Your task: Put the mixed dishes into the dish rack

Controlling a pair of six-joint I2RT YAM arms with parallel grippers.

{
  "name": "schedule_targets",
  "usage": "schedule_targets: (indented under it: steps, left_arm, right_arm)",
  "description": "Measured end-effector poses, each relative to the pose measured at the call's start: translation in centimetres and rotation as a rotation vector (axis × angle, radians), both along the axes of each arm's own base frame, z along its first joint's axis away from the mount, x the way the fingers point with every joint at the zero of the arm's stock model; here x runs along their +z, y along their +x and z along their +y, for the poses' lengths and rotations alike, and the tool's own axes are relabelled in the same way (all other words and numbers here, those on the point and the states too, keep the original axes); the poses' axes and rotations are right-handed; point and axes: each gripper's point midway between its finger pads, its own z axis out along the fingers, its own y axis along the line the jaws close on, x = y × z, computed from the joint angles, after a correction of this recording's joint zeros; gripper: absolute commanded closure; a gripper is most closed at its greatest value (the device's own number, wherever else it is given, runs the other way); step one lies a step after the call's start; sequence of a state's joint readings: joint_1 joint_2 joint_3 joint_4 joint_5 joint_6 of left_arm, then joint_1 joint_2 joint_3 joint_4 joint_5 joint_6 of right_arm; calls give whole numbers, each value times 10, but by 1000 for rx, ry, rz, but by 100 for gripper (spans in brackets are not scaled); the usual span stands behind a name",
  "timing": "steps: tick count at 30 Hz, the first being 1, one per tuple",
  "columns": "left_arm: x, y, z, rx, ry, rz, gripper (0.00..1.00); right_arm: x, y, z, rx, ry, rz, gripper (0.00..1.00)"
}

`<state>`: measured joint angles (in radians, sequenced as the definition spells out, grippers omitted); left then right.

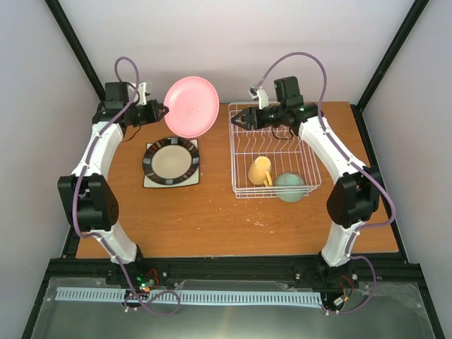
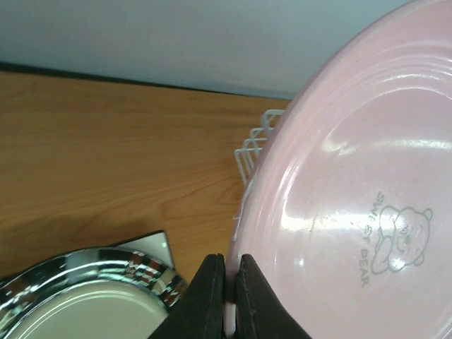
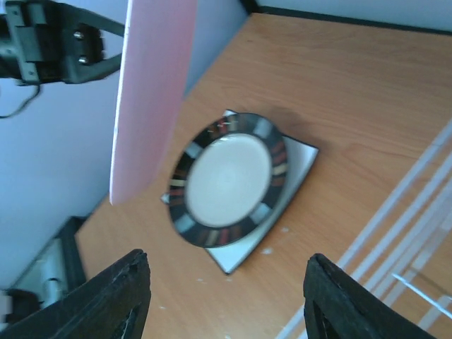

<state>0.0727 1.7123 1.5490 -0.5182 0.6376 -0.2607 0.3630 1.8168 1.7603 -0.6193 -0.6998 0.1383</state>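
Pink plate (image 1: 191, 106): round, airborne at upper centre of top view, tilted toward upright, rim pinched by left gripper (image 1: 164, 111); bear print on its face.
Cream plate (image 1: 170, 162): black rim, flat on square plate (image 1: 150, 183), left of centre.
Rack (image 1: 272, 145): white wire, right of centre.
Mug (image 1: 259, 171): yellow, on its side inside rack, near end.
Bowl (image 1: 289, 187): mint, touching mug's right, at rack's near edge.

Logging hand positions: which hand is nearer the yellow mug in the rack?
Right. The right hand hovers open over the far end of the dish rack, with the yellow mug at its near end; the left hand is left of it, gripping the pink plate.
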Motion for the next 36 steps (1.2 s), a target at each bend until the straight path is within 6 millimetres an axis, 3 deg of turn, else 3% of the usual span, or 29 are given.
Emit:
schedule_targets:
  steps: [3, 8, 18, 27, 30, 34, 35, 36]
  left_arm:
    - [13, 1, -17, -36, -4, -29, 99]
    - [10, 0, -21, -43, -18, -10, 99]
    - [5, 1, -24, -40, -37, 12, 99]
    - [-9, 5, -55, -87, -76, 56, 99]
    - [-7, 6, -64, -106, -87, 54, 99]
    - [2, 10, -80, -132, -93, 32, 99]
    - [6, 14, -81, -133, -90, 13, 99]
    - [13, 16, -83, -142, -97, -4, 99]
  right_arm:
    - [0, -2, 14, 56, 87, 58, 40]
    - [5, 0, 30, 119, 209, 127, 38]
    - [48, 8, 44, 201, 389, 126, 35]
    - [39, 30, 50, 183, 395, 132, 36]
    - [34, 34, 50, 179, 394, 137, 47]
    - [29, 38, 53, 174, 399, 162, 88]
    - [26, 44, 51, 142, 395, 174, 96]
    - [21, 51, 47, 109, 386, 173, 97]
